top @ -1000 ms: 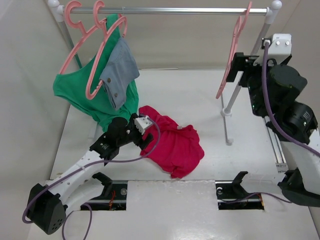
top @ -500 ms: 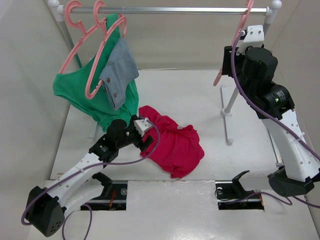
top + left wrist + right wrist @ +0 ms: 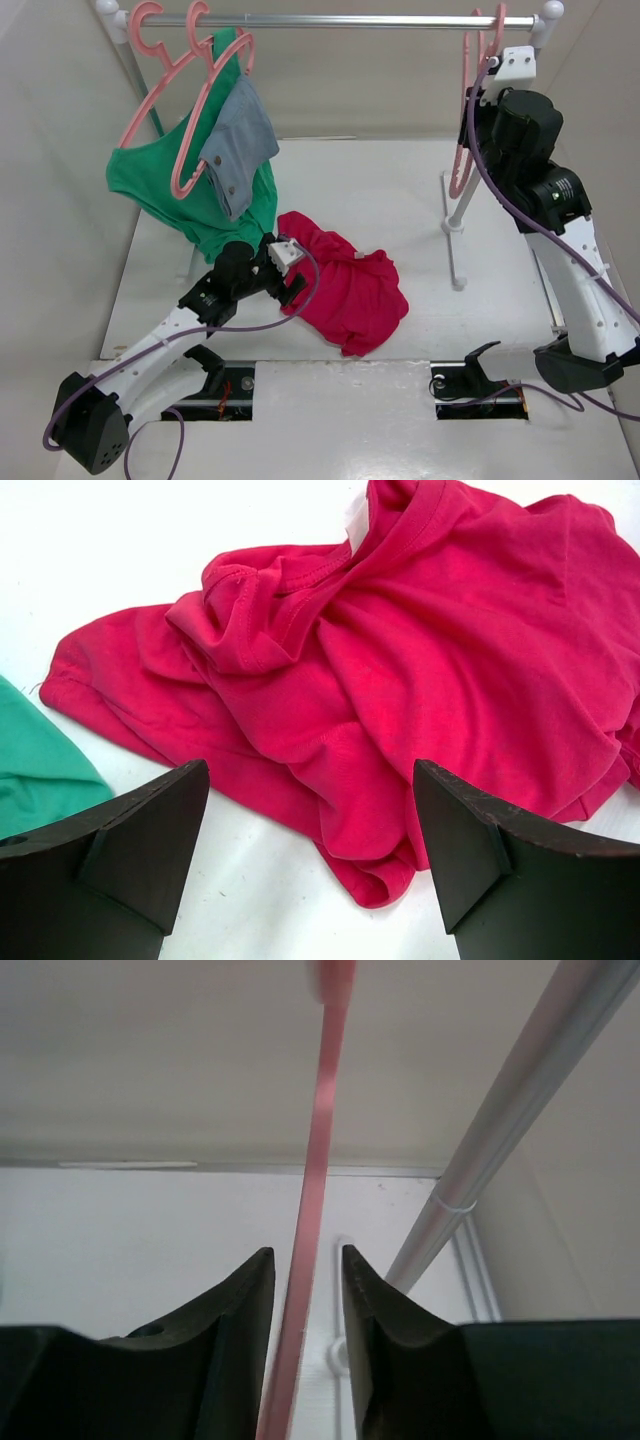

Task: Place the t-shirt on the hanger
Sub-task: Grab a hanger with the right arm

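The crimson t-shirt (image 3: 345,285) lies crumpled on the white table. In the left wrist view the t-shirt (image 3: 400,660) fills the upper part, its hem reaching down between the fingers. My left gripper (image 3: 292,280) (image 3: 310,780) hovers open at the shirt's left edge, holding nothing. The bare pink hanger (image 3: 466,60) hangs from the right end of the rail. My right gripper (image 3: 472,110) (image 3: 306,1255) is raised to it. Its narrowed jaws straddle the hanger's thin bar (image 3: 318,1160), with a slim gap still showing on the right side.
A silver rail (image 3: 340,19) spans the back on white posts (image 3: 460,200). At its left end two pink hangers (image 3: 175,100) carry a green garment (image 3: 150,185) and a grey-blue denim piece (image 3: 240,140). The rack post (image 3: 500,1110) runs just right of my right fingers.
My right arm swung left and down to the hanger, and its jaws narrowed around the bar. The hanger now hangs straighter. The left arm barely moved.
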You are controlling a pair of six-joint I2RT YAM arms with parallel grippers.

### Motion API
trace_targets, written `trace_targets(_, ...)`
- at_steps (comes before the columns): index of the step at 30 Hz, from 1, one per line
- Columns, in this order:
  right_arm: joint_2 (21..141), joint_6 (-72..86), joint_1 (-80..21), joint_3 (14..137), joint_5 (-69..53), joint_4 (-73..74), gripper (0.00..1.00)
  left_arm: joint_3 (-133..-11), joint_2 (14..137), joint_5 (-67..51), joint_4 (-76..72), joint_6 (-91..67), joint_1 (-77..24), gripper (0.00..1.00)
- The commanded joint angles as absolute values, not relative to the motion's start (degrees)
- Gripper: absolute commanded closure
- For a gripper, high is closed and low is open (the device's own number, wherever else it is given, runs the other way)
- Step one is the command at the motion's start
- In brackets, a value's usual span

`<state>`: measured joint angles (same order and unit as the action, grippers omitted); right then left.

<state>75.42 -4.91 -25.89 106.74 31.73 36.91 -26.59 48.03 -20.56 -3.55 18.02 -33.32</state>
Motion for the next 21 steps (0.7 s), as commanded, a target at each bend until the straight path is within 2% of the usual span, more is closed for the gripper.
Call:
trace_targets(1, 74.54, -4.66, -25.58, 106.27, 30.24, 34.1, 0.64, -25.75, 46.14, -20.92, -5.71, 17.31, -33.57, 0.2)
trace_targets(3, 74.01, -4.66, -25.58, 105.39, 30.23, 33.58, 0.74, -25.75, 46.14, -20.92, -5.71, 17.31, -33.57, 0.2)
trace_targets(4, 74.0, -4.66, -25.58, 104.77, 30.23, 33.57, 0.85, -25.75, 46.14, -20.92, -5.71, 17.31, -33.57, 0.2)
trace_targets(7, 73.39, -4.66, -25.58, 104.24, 30.23, 34.1, 1.0, -25.75, 46.14, -20.92, -5.71, 17.31, -33.57, 0.2)
trace_targets(12, 71.72, -7.46, -25.58, 102.93, 23.75, 31.74, 1.0, -25.75, 46.14, -20.92, -6.32, 17.84, -33.57, 0.2)
trace_targets(17, 71.72, -16.33, -25.58, 103.44, 8.63, 27.69, 1.0, -25.75, 46.67, -20.92, -6.86, 19.07, -33.57, 0.2)
trace_targets(21, 71.72, -18.89, -26.89, 102.92, 5.02, 25.05, 1.0, -26.8, 47.81, -20.39, -7.38, 19.6, -33.57, 0.2)
